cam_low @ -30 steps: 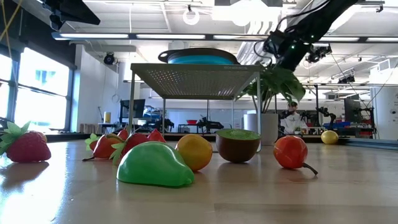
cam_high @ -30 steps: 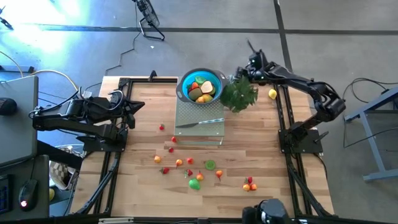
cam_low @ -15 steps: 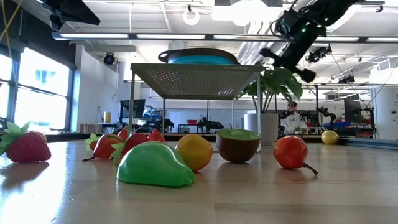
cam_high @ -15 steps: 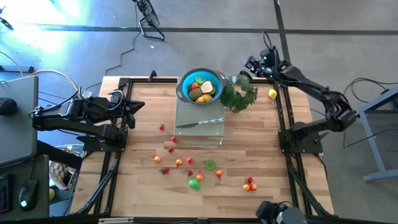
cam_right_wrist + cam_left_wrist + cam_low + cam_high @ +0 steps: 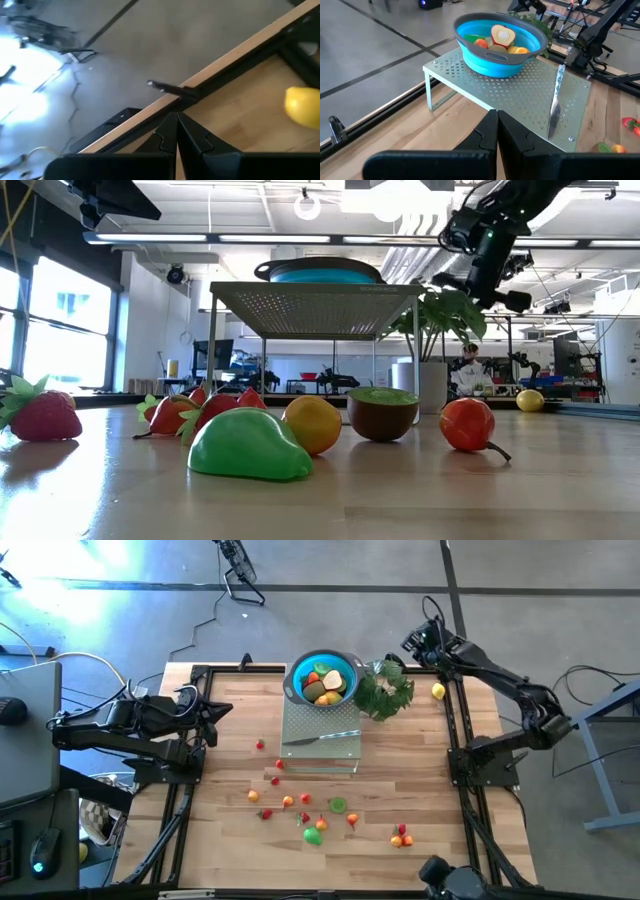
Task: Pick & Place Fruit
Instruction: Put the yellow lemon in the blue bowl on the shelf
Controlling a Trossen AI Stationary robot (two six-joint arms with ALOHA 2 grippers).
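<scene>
Small toy fruits [image 5: 318, 825] lie scattered on the near half of the wooden table. In the low view, a green pear [image 5: 250, 445], an orange [image 5: 313, 423], a halved kiwi [image 5: 383, 412] and strawberries rest there. More fruit [image 5: 325, 685] sits in the blue bowl [image 5: 296, 675], which stands on a perforated metal rack [image 5: 320, 720]. A yellow lemon [image 5: 438, 691] lies near the table's far right corner. My right gripper [image 5: 408, 640] hovers shut above the far edge, beyond the leafy plant [image 5: 385, 690]. My left gripper [image 5: 222, 708] waits shut at the table's left side, facing the rack.
A slim silver knife [image 5: 320, 737] lies on the rack in front of the bowl. The plant stands right of the bowl. Black frame rails [image 5: 455, 730] run along the table's left and right sides. Open wood lies between the rack and the scattered fruit.
My right arm has drawn back slightly toward the table's right side. Its gripper has drawn back from above the plant toward the far right corner and has turned about its wrist. The fruit and bowl have stayed in place.
</scene>
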